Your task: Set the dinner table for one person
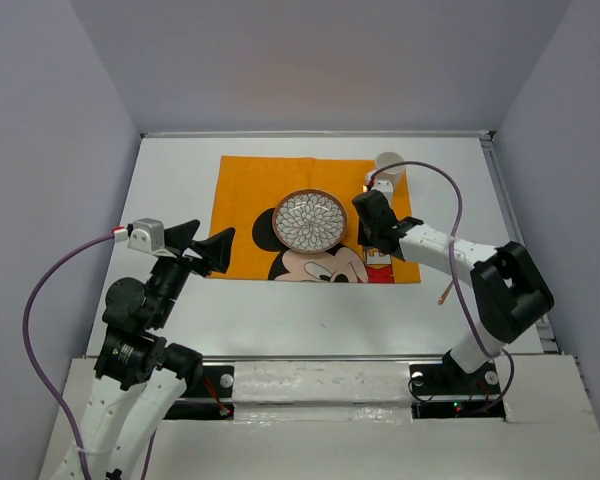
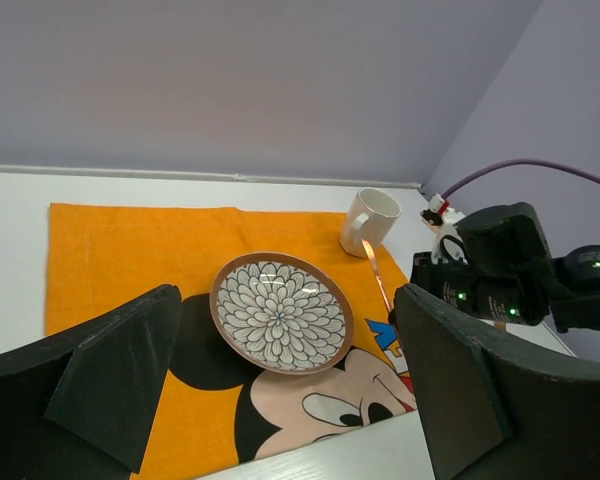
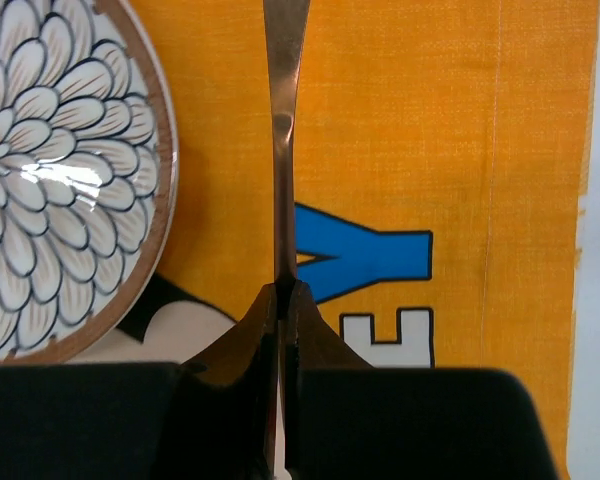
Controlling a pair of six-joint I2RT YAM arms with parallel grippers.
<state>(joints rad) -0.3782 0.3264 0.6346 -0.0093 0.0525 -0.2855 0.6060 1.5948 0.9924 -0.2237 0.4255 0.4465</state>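
While the left gripper hangs with its jaws spread wide and nothing between them, over the bare white near the left edge, the right gripper has its jaws pinched tight on the thin handle of a copper-coloured utensil. The handle runs straight out from the fingertips toward the far edge, above the orange Mickey Mouse cloth, just right of the flower-patterned plate. I cannot tell whether its far end touches the cloth.

The dinner table fills the floor of the walled booth in front of both arm bases. The cloth lies on its far half, roughly midway between the left and right edges. The plate sits near the middle of the cloth, and a white mug stands upright at the cloth's far right corner. A second thin copper piece lies on bare tabletop toward the right edge, too small to identify.
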